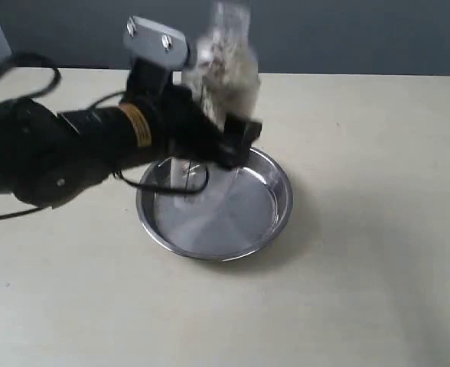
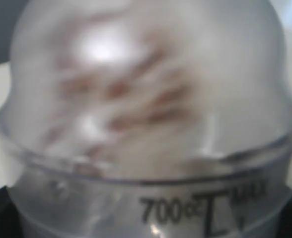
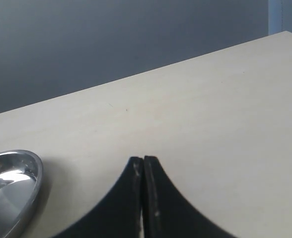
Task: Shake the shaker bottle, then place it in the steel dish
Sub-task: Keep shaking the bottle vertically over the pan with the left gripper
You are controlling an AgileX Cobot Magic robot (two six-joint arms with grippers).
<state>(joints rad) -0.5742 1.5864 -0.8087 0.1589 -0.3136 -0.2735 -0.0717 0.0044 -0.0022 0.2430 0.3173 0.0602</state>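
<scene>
Bottle (image 1: 226,65): clear plastic, domed shoulder, narrow cap, blurred, upper centre of the exterior frame, above the far rim of the dish (image 1: 275,206). The left gripper (image 1: 229,134) pinches its upper body. Left wrist view, bottle (image 2: 146,124) fills the frame: brownish-white grains smeared against the dome, black print "700cc" and "MAX" with a scale mark below the seam. Dish is round, shiny steel, mid-frame on the pale desk (image 1: 378,229), its floor showing reflections only. Right gripper (image 3: 143,198) is pressed together, holding nothing, over the desk, dish rim (image 3: 34,178) nearby.
</scene>
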